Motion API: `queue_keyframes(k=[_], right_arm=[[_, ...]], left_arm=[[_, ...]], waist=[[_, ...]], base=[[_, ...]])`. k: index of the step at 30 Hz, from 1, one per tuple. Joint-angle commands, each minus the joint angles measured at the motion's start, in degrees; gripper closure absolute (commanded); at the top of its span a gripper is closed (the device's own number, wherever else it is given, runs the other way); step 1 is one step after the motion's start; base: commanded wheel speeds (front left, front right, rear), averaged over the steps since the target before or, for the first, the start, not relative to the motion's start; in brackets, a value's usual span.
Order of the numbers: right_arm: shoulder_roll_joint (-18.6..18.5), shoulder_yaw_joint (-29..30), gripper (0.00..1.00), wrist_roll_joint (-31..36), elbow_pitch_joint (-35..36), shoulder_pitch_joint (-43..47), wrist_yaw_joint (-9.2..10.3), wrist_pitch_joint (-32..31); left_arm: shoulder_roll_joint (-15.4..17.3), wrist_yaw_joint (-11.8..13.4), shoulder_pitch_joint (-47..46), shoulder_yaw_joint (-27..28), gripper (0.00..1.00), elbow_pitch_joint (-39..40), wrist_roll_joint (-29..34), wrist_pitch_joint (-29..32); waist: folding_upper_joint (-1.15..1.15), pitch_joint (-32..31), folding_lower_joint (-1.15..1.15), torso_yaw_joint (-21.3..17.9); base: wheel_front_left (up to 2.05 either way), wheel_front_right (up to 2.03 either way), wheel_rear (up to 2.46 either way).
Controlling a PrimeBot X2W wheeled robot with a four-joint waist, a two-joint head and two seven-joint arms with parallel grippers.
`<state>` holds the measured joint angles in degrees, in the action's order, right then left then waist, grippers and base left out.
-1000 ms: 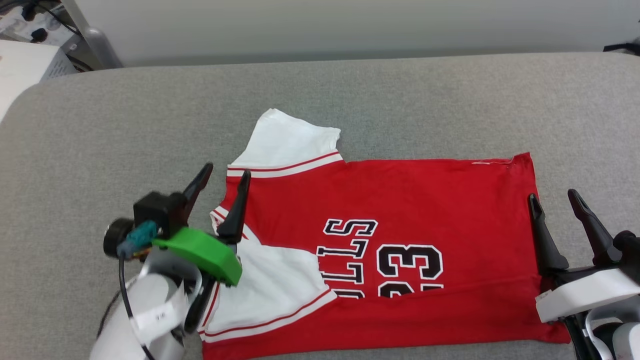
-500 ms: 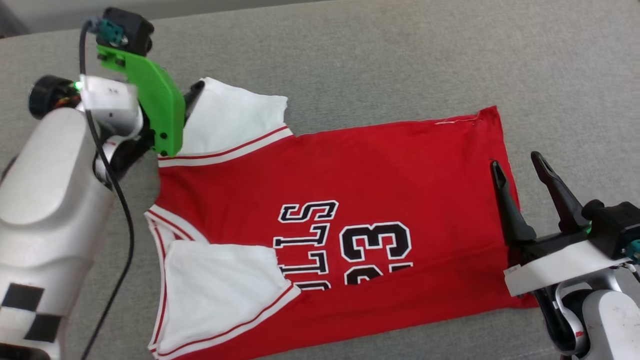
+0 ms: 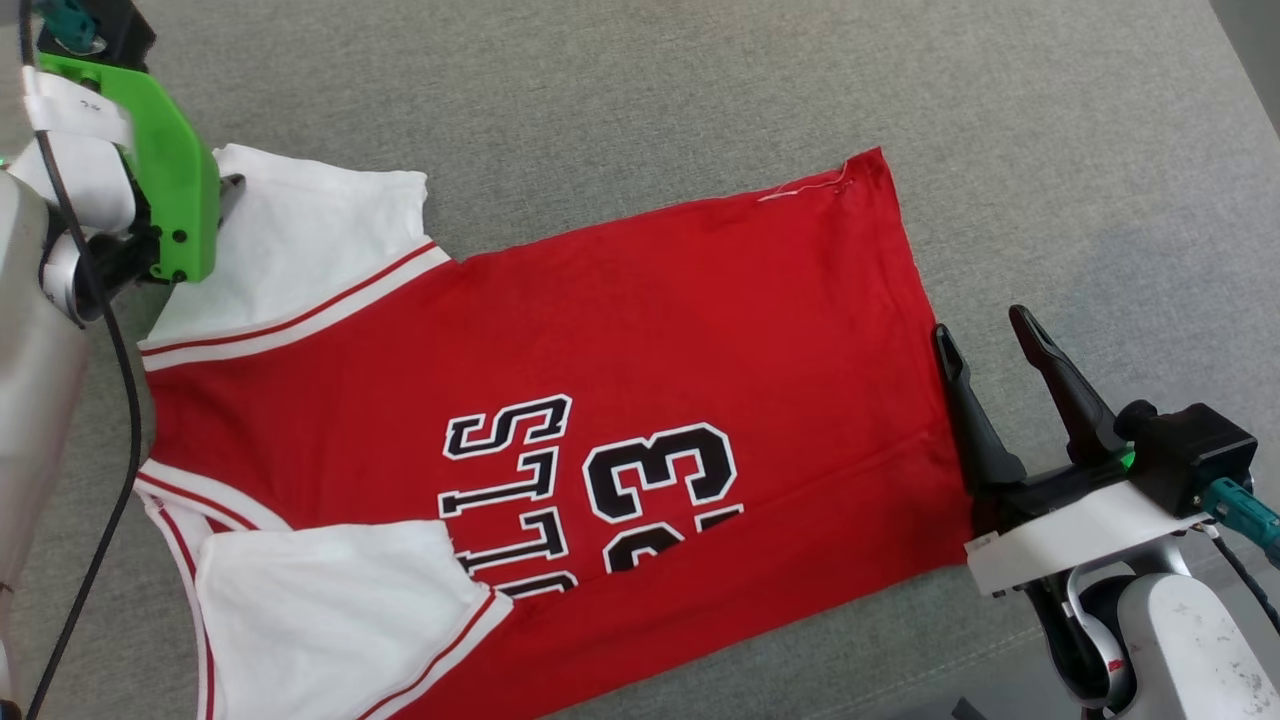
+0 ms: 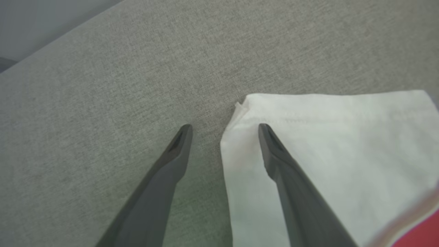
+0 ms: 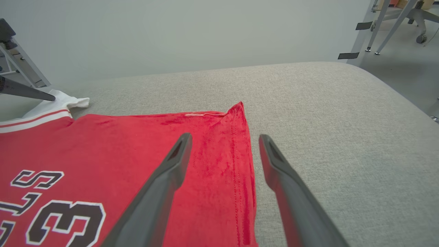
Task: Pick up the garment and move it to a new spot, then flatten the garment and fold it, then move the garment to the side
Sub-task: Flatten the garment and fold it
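Left fingers [image 4: 164, 178] stand wide apart astride the far white sleeve's corner, one over soft cloth, one over the grey woven counter [image 4: 103, 85], gripping nothing. Right fingers [image 5: 161, 185] gape equally wide across the stitched red hem. The garment [image 3: 620, 330] lies flat on the counter, near sleeve folded over its black, white-outlined lettering.

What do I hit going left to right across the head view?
green wrist bracket → garment's far white sleeve → BULLS lettering → number 23 → red hem → right gripper, open beside the hem.
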<state>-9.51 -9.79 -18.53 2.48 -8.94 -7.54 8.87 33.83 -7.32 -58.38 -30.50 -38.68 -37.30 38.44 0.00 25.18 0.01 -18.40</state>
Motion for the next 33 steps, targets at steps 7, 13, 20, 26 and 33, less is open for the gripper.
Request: queue_keyframes(k=[7, 13, 20, 26, 33], right_arm=[[0.1, -0.1, 0.00, -0.5, -1.0, -0.9, 0.05, 1.0], [-0.1, 0.0, 0.00, -0.3, -1.2, -0.8, 0.05, 0.7], [-1.6, 1.2, 0.00, -0.1, -1.1, -0.3, 0.05, -0.7], [-7.5, 1.1, 0.00, -1.3, 0.0, 0.0, 0.05, -8.9], [-14.9, 0.0, 0.00, -6.3, 0.9, -4.2, 0.05, -24.9]], left_arm=[[0.1, 0.3, -1.6, 0.2, 0.00, -6.9, -0.2, -2.7], [-1.3, -0.1, -0.3, -1.5, 1.00, -7.9, -2.5, -1.9], [-1.9, -0.1, 0.7, -0.5, 1.00, -5.9, -4.9, -10.9], [-1.4, -0.2, 3.9, -1.9, 1.00, 2.3, -6.2, -14.4], [-0.4, 2.1, 9.3, -2.0, 1.00, 17.0, -7.9, -12.9]], waist=[[0.00, 1.2, -0.01, -1.9], [0.00, 0.4, -0.01, -1.3], [0.00, -3.2, -0.01, 0.7], [0.00, -7.2, -0.01, 5.1], [0.00, -7.5, -0.01, 9.6]], base=[[0.00, 0.00, 0.00], [0.00, 0.00, 0.00], [0.00, 0.00, 0.00], [0.00, 0.00, 0.00], [0.00, 0.00, 0.00]])
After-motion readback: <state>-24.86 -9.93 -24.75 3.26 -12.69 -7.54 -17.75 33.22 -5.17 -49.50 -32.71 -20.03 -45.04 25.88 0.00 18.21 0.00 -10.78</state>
